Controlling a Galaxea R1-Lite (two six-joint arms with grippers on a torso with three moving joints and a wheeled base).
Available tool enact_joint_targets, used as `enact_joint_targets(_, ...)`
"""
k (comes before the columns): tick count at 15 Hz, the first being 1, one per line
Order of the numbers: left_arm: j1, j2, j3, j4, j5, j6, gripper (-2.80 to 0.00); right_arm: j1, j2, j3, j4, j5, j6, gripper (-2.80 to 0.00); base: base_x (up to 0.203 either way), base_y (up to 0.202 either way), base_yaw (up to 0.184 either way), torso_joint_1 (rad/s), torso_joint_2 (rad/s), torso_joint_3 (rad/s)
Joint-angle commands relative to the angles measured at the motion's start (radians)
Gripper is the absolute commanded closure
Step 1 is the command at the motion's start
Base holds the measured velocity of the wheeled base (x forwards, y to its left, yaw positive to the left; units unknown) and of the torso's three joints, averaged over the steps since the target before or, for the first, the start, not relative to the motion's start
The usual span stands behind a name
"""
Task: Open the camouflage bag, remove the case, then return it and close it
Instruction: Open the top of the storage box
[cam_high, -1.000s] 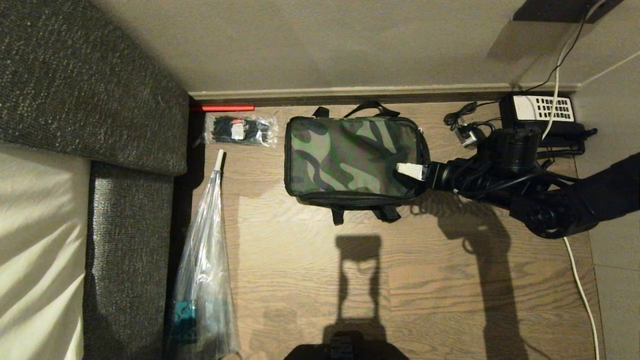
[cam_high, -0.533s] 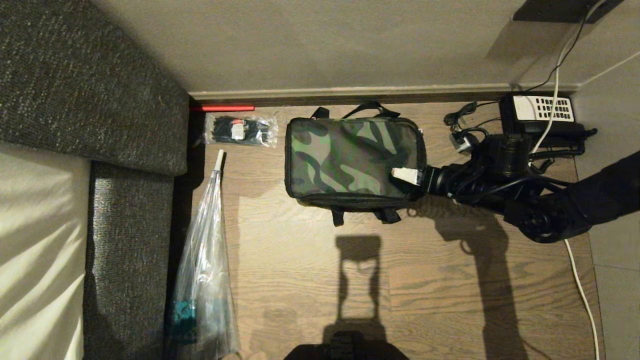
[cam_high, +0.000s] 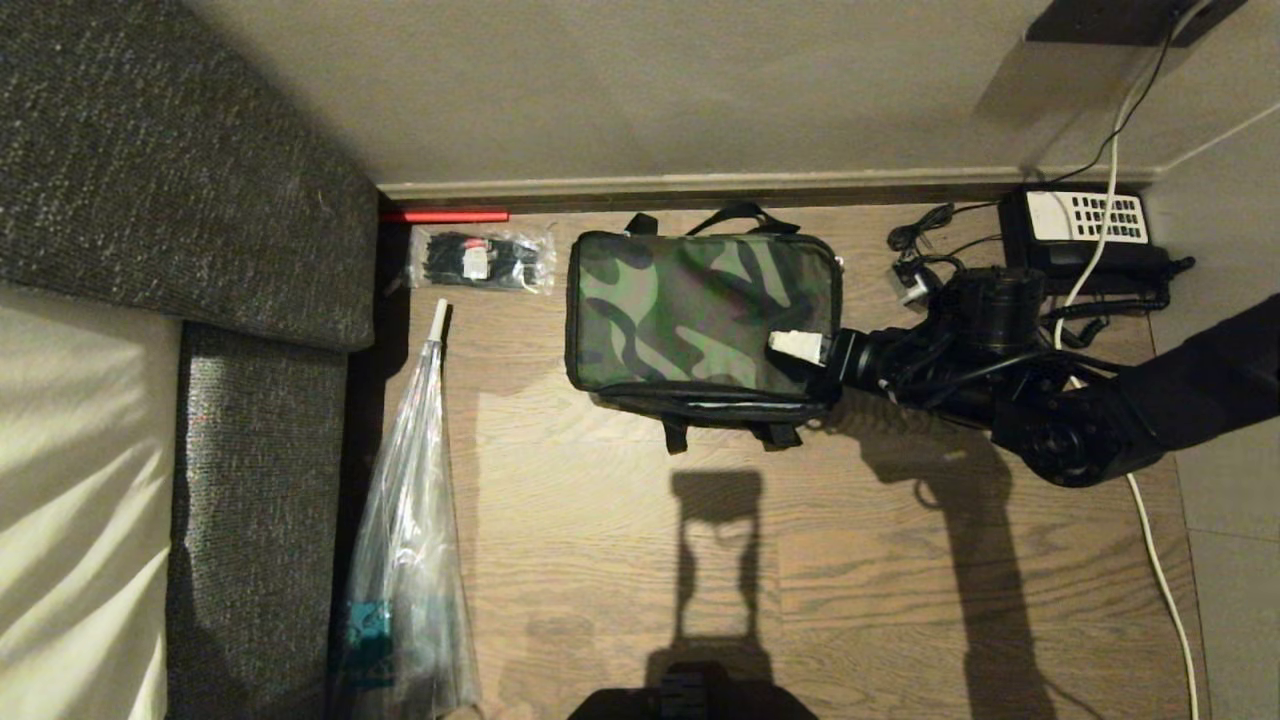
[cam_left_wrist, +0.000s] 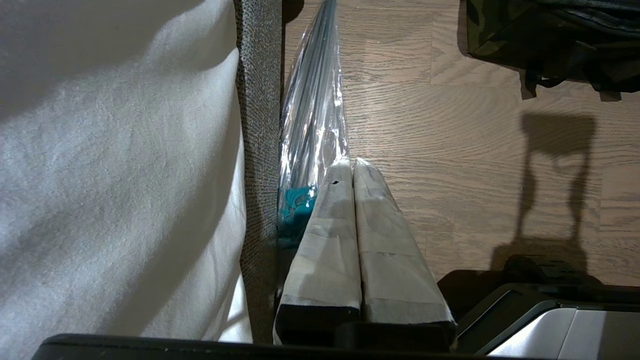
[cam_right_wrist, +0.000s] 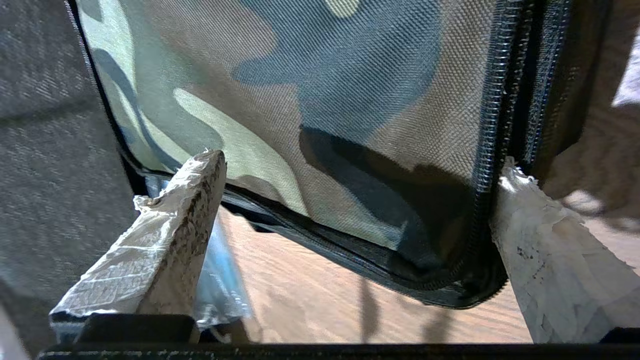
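while spread, right claw (cam_high: 800, 347) over camouflage bag (cam_high: 690, 310)

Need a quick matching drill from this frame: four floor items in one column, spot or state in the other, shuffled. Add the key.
1. camouflage bag
2. telephone
3. right gripper
4. left gripper

A. shut, beside the sofa's edge
B. unzipped, mid-floor by the wall
C. open, straddling the bag's corner
D. far right corner, white keypad

Pairs: 1-B, 2-D, 3-C, 4-A

Case unseen inside unzipped camouflage bag (cam_high: 700, 310); right pincer (cam_high: 800, 347) covers bag's near-right corner.
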Motion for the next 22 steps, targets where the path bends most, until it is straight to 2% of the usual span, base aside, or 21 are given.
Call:
enact_joint_targets(1,0.000,-0.002,0.000,0.000,0.000,0.000,0.00,0.001,-0.016,-0.007,-0.002,0.004,0.017,0.00,0.000,0.000,0.000,0.000,0.00,0.000)
enact_joint_targets(10,0.000,-0.002,0.000,0.000,0.000,0.000,0.00,-0.001,-0.061,0.008,-0.008,0.007,-0.001,0.00,0.000,0.000,0.000,0.000,0.00,0.000)
enact_joint_targets(22,0.000,-0.002,0.000,0.000,0.000,0.000,0.00,-0.002,-0.076,-0.056,-0.011,0.005,0.009,0.00,0.000,0.000,0.000,0.000,0.00,0.000)
